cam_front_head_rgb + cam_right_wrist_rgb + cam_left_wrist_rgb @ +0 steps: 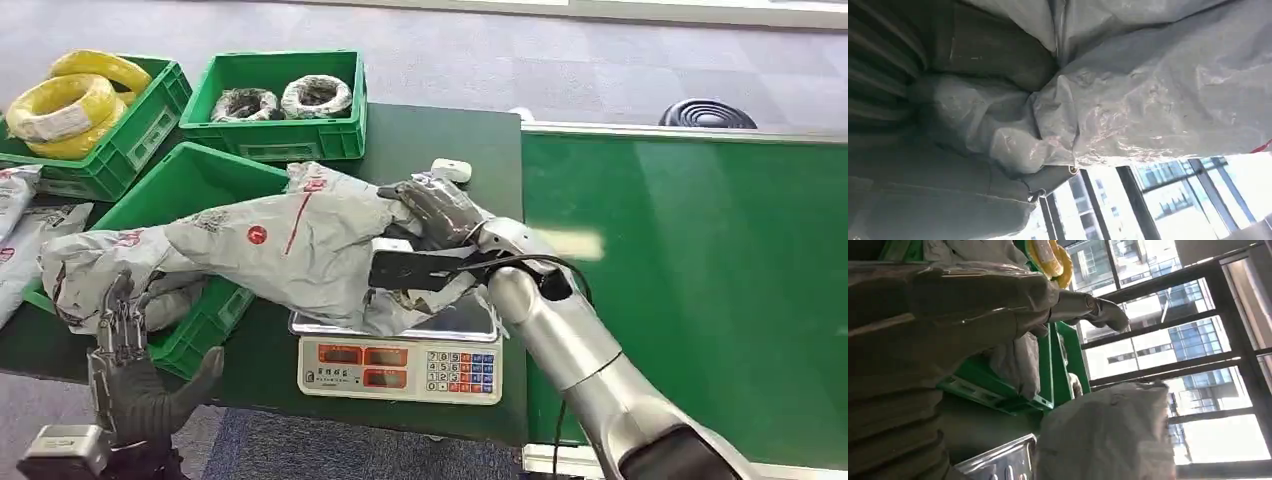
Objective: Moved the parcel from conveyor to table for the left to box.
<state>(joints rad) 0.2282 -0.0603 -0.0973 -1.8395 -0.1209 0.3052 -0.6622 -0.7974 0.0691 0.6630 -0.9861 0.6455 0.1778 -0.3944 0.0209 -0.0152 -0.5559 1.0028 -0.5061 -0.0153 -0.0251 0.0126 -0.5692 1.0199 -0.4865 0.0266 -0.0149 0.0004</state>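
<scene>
A long grey plastic parcel (290,240) with red markings hangs across the table, one end above the scale (400,368) and the other over the near green crate (185,180). My right hand (440,215) grips the parcel's right end from above the scale; the right wrist view has crumpled grey film (1148,90) bunched in that hand (923,160). Low at the front left, my left hand (140,375) holds nothing, its fingers spread and pointing up just under the parcel's left end. The left wrist view looks past that hand (948,315) to the parcel (1108,435).
The conveyor's green belt (700,280) runs along the right. At the back stand a green crate of yellow cable coils (75,105) and another with grey coils (280,100). More grey bags (20,230) lie at the far left. The table's front edge is near the scale.
</scene>
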